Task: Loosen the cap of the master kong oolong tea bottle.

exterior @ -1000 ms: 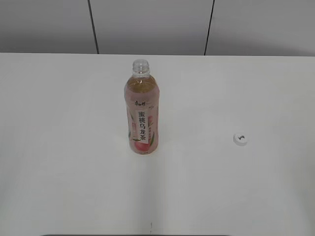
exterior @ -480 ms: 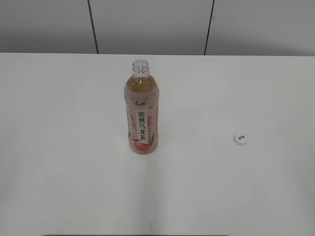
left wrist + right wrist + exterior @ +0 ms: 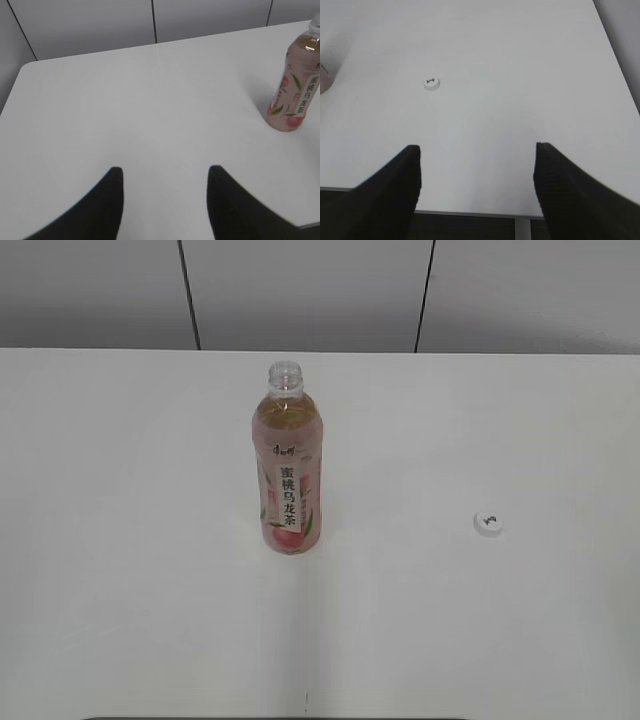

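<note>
The master kong oolong tea bottle (image 3: 287,472) stands upright near the middle of the white table, its neck open with no cap on it. It also shows at the right edge of the left wrist view (image 3: 295,87). The white cap (image 3: 488,523) lies flat on the table to the right of the bottle, dark mark up; it shows in the right wrist view (image 3: 432,83) too. My left gripper (image 3: 165,172) is open and empty, well short and left of the bottle. My right gripper (image 3: 477,150) is open and empty at the table's near edge, short of the cap. Neither gripper shows in the exterior view.
The white table (image 3: 130,540) ends at a grey panelled wall (image 3: 300,290) behind. Its left corner (image 3: 25,67) shows in the left wrist view and its right and front edges (image 3: 620,85) show in the right wrist view.
</note>
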